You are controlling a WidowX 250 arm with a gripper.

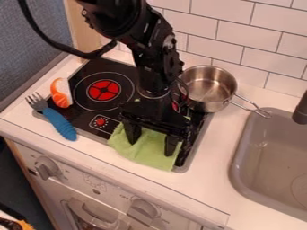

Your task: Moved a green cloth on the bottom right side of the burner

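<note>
My gripper [151, 141] hangs over the front right part of the black stove top [114, 65], its two fingers spread well apart. Beneath and between them lies the green cloth [141, 155], rumpled, covering the stove's lower right area and lapping over its front edge onto the counter. Part of the cloth is hidden behind the gripper. Whether the fingertips touch the cloth, I cannot tell. The arm also covers much of the right-hand burner.
A steel pot [208, 85] stands at the stove's back right, handle toward the sink [264, 166]. On the left are an orange and white toy piece [61, 93] and a blue-handled fork [59, 123]. A tiled wall [240, 33] rises behind.
</note>
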